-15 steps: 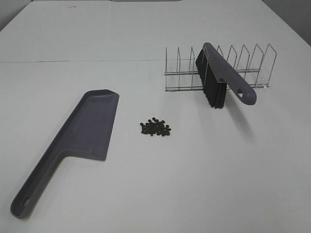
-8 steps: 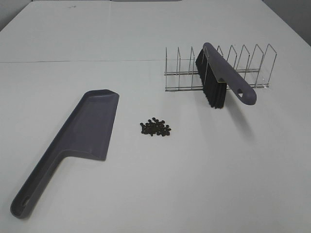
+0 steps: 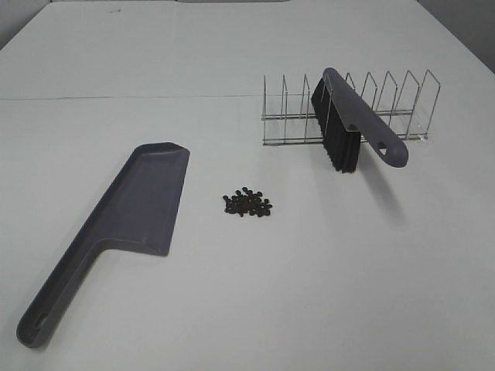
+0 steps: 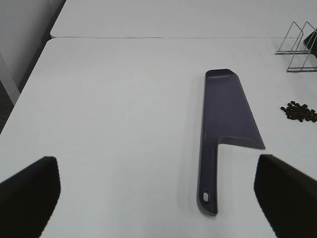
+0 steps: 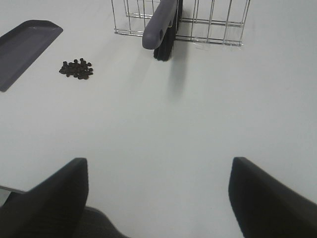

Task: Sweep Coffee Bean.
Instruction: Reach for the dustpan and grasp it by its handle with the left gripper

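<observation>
Centrally, the coffee beans [image 3: 247, 204] sit heaped on the white table [image 3: 309, 294], between the purple dustpan [image 3: 147, 193] and the brush [image 3: 352, 127] propped in a wire rack [image 3: 402, 104]. Left gripper [image 4: 158, 193] and right gripper [image 5: 158, 198] are spread wide, grasping nothing.

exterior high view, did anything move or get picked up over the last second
Nothing visibly changed. The dustpan, the coffee beans and the brush leaning in the wire rack lie where they were. The left gripper and right gripper are open and hold nothing.
</observation>
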Available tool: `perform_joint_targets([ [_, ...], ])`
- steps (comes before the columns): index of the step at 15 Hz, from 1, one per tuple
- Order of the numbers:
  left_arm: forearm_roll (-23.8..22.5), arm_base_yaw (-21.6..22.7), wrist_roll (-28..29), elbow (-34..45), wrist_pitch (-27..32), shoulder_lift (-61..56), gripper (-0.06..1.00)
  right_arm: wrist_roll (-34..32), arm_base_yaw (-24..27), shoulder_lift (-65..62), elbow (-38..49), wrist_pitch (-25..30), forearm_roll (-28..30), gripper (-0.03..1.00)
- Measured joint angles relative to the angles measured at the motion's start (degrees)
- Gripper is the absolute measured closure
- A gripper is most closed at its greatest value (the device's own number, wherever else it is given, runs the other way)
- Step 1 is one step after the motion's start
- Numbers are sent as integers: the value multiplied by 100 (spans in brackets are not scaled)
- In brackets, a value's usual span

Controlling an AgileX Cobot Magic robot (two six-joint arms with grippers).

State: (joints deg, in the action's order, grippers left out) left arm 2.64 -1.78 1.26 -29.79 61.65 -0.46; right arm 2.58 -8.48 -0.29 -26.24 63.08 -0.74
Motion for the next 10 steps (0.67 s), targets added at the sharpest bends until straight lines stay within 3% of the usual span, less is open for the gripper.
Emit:
perform_joint_targets([
  [10, 6, 0, 0, 0, 0, 0, -5, 0, 0, 0, 0, 0, 0, 27],
])
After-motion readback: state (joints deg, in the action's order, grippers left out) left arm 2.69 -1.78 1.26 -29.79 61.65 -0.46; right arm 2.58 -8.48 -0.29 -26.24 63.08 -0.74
